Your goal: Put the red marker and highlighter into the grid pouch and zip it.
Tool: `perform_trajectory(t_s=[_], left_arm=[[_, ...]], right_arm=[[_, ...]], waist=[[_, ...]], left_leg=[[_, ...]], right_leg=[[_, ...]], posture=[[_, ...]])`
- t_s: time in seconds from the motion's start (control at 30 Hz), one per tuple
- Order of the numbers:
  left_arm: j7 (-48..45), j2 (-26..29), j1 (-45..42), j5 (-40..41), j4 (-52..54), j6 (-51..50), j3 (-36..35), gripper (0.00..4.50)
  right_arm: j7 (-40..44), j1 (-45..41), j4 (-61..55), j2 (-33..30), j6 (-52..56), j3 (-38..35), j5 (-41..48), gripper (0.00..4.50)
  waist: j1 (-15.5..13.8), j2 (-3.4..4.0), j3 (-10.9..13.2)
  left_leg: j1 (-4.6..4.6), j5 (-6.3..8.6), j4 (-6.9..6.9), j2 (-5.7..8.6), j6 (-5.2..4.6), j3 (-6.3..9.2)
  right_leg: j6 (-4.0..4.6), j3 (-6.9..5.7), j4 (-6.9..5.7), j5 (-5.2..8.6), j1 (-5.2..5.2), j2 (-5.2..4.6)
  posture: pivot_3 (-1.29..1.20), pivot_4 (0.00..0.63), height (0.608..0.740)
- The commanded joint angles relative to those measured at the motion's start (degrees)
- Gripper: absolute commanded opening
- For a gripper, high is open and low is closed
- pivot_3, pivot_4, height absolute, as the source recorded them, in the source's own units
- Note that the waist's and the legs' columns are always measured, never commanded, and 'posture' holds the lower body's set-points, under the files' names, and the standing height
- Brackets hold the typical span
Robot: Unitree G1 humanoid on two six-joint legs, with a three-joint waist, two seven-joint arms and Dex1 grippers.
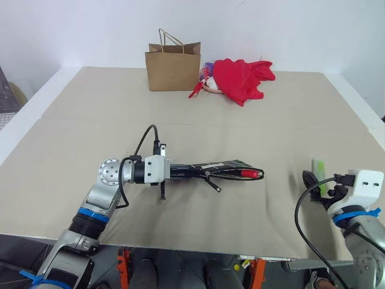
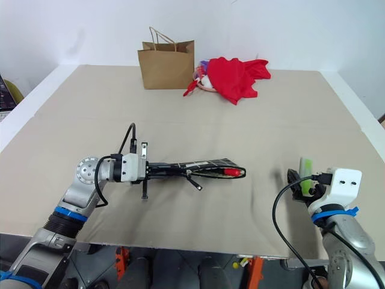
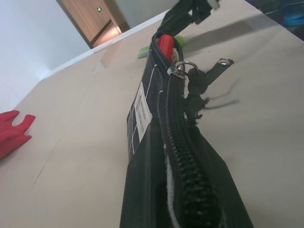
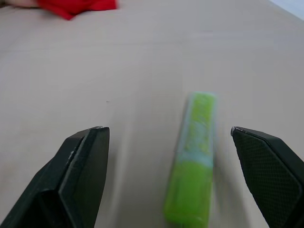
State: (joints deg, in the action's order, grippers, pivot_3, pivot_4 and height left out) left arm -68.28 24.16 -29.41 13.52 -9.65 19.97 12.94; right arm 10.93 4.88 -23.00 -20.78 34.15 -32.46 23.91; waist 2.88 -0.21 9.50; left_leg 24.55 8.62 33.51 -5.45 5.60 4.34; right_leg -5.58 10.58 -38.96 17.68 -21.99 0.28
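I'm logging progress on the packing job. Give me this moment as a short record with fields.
grid pouch: held up off the table by the left gripper, mouth open
red marker: red end shows in the pouch mouth
highlighter: lying on the table, not yet packed
right gripper: fingers open, either side of the highlighter
zipper pull: near the open end

- The grid pouch (image 3: 156,156) carries a small white label (image 3: 142,111) with dark print, but the letters are too small to read.
- No other text can be read.
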Motion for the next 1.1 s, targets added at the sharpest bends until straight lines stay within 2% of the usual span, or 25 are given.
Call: perform_trajectory(t_s=[0.03, 0.13, 0.23, 0.27, 0.3, 0.33, 0.4, 0.43, 0.47, 0.57, 0.63, 0.77, 0.83, 0.97, 1.1], left_arm=[[0.1, 0.5, -0.1, 0.1, 1.8, 1.2, -0.6, 0.00], [0.1, 0.7, -0.1, 0.0, 1.9, 1.4, -0.6, 0.00], [0.1, 0.9, 0.1, -0.1, 2.2, 1.5, -0.6, 0.00], [0.2, 0.9, 0.3, -0.1, 2.4, 1.5, -0.6, 0.00], [0.3, 1.0, 0.5, -0.1, 2.5, 1.4, -0.6, 0.00], [0.4, 1.0, 0.6, -0.1, 2.7, 1.4, -0.6, 0.00], [0.5, 1.1, 0.7, -0.1, 2.8, 1.3, -0.5, 0.00], [0.5, 1.1, 0.7, -0.1, 2.8, 1.3, -0.5, 0.00], [0.5, 1.2, 0.6, -0.1, 2.8, 1.3, -0.5, 0.00], [0.4, 1.2, 0.4, -0.1, 2.5, 1.5, -0.4, 0.00], [0.3, 1.2, 0.4, 0.0, 2.4, 1.6, -0.3, 0.00], [-0.3, 1.1, 0.1, 0.2, 2.2, 1.6, -0.1, 0.00], [-0.5, 1.1, 0.0, 0.2, 2.1, 1.7, 0.1, 0.00], [-0.9, 0.7, -0.1, 0.3, 1.9, 1.9, 0.3, 0.00], [-0.8, 0.4, 0.0, 0.3, 1.7, 1.9, 0.4, 0.00]], right_arm=[[-4.7, -2.0, 4.1, 3.5, -0.4, -0.3, -0.4, 4.42], [-7.3, -2.1, 6.0, 5.1, 0.1, 0.6, -1.6, 4.42], [-8.8, -1.8, 6.1, 5.9, 0.4, 1.2, -2.2, 3.69], [-9.1, -1.6, 5.8, 5.8, 0.7, 1.6, -2.5, 3.19], [-9.2, -1.4, 5.6, 5.7, 0.9, 1.9, -2.7, 2.95], [-9.6, -1.3, 5.4, 5.7, 1.0, 2.0, -2.9, 2.40], [-9.5, -1.1, 5.3, 5.3, 1.1, 2.3, -3.1, 1.84], [-9.2, -0.8, 5.1, 4.8, 1.3, 2.5, -3.5, 1.24], [-9.0, -0.6, 4.9, 4.4, 1.5, 2.7, -3.7, 1.10], [-6.0, 0.3, 3.2, 1.1, 1.1, 5.0, -4.8, 1.10], [-1.1, 0.2, 0.5, -1.9, -0.8, 7.0, -3.8, 1.10], [14.5, -2.0, -6.1, -11.0, -4.8, 9.4, 1.9, 1.10], [21.7, -4.3, -7.5, -16.2, -5.6, 7.9, 5.7, 1.10], [35.5, -7.7, -7.3, -26.0, -4.4, 5.5, 14.4, 1.10], [50.1, -6.0, -8.9, -35.8, -0.9, 6.0, 21.7, 1.10]], waist=[[0.0, -0.03, 0.0], [0.0, -0.04, 0.0], [0.0, -0.09, 0.0], [0.0, -0.10, 0.0], [0.1, -0.11, -0.1], [0.1, -0.13, -0.1], [0.2, -0.16, -0.1], [0.2, -0.16, -0.1], [0.2, -0.17, -0.1], [0.2, -0.18, -0.1], [0.2, -0.17, -0.1], [1.3, 0.00, 0.0], [1.4, 0.00, 0.0], [1.4, -0.14, 0.1], [1.3, -0.15, 0.1]], left_leg=[[0.00, 0.00, 0.00, 0.00, 0.00, 0.00], [0.00, 0.00, 0.00, 0.00, 0.00, 0.00], [-0.01, 0.00, -0.01, 0.00, 0.00, 0.01], [-0.01, 0.00, -0.01, 0.00, 0.00, 0.01], [-0.01, 0.00, -0.01, 0.00, 0.00, 0.01], [-0.01, 0.00, -0.01, 0.00, 0.00, 0.01], [-0.02, 0.00, -0.02, -0.01, 0.00, 0.01], [-0.02, 0.00, -0.02, -0.01, 0.00, 0.01], [-0.02, 0.00, -0.02, -0.01, 0.00, 0.00], [-0.02, 0.00, -0.01, -0.01, 0.00, 0.00], [-0.02, 0.00, -0.03, -0.01, -0.01, 0.01], [-0.01, 0.01, -0.05, -0.01, -0.01, 0.00], [0.00, 0.01, -0.02, 0.00, -0.01, 0.00], [0.00, 0.01, -0.03, 0.00, -0.01, 0.02], [0.07, 0.03, -0.02, 0.01, -0.05, 0.03]], right_leg=[[0.00, 0.00, 0.00, 0.00, 0.01, 0.01], [0.01, 0.00, 0.00, 0.01, 0.01, 0.01], [0.01, -0.01, 0.00, 0.02, 0.01, 0.01], [0.01, -0.01, 0.00, 0.02, 0.01, 0.01], [0.02, -0.01, 0.00, 0.03, 0.01, 0.01], [0.06, -0.01, 0.00, 0.05, 0.01, 0.01], [0.07, 0.00, 0.00, 0.05, 0.01, 0.02], [0.08, 0.00, 0.00, 0.05, 0.01, 0.02], [0.08, 0.00, 0.00, 0.06, 0.01, 0.02], [0.10, -0.01, 0.00, 0.07, 0.02, 0.01], [0.10, -0.01, 0.00, 0.07, 0.01, 0.02], [0.05, 0.00, -0.01, 0.06, 0.00, 0.01], [0.00, 0.01, -0.01, 0.05, 0.01, 0.00], [-0.02, -0.01, -0.01, 0.06, 0.04, 0.02], [-0.07, -0.02, 0.02, 0.15, 0.06, -0.02]], posture=[[0.00, 0.150, 0.740], [0.00, 0.150, 0.740], [0.00, 0.150, 0.740], [0.00, 0.150, 0.740], [0.00, 0.150, 0.740], [0.00, 0.150, 0.740], [0.00, 0.150, 0.740], [0.00, 0.150, 0.740], [0.00, 0.150, 0.740], [0.00, 0.150, 0.740], [0.00, 0.150, 0.740], [0.00, 0.150, 0.740], [0.00, 0.150, 0.740], [0.00, 0.150, 0.740], [0.00, 0.150, 0.740]])
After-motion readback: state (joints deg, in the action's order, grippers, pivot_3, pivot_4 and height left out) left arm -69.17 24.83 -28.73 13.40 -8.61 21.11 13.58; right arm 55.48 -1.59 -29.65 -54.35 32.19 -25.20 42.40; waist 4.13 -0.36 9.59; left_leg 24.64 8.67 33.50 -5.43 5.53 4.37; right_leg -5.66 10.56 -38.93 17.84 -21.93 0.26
